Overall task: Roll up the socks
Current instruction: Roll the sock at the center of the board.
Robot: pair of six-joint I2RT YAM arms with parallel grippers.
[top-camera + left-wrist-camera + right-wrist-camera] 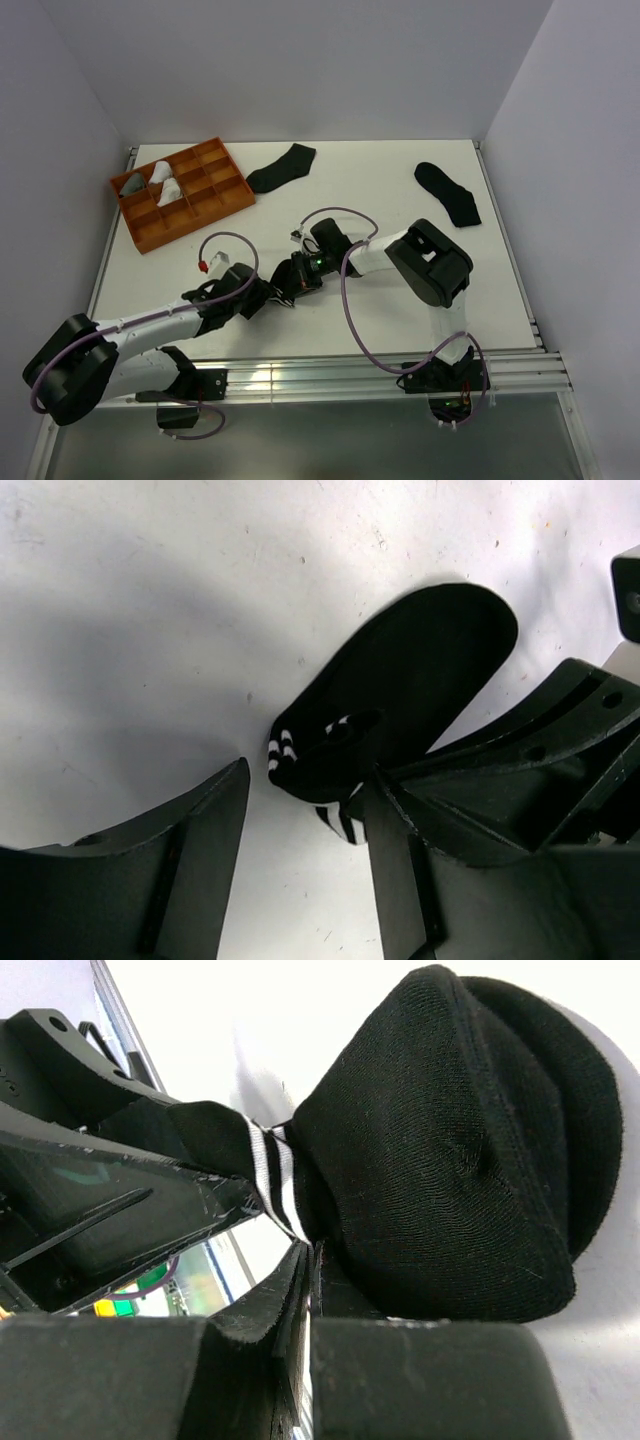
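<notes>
One black sock (420,680) lies midway across the table (400,200), near side. My right gripper (305,1260) pinches its striped cuff (268,1165), I judge to anchor it for rolling; my left gripper (308,780) stands spread astride that cuff.

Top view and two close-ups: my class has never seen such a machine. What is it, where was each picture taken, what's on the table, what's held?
These are two robot arms, left arm and right arm, bolted to a table, seen from above. The close-ups come from cameras on each wrist. On the table: an orange tray holding pale rolled socks, a loose black sock beside it, another black sock far right. The right pincer is shut on a striped black sock; the open left pincer straddles its striped end.
</notes>
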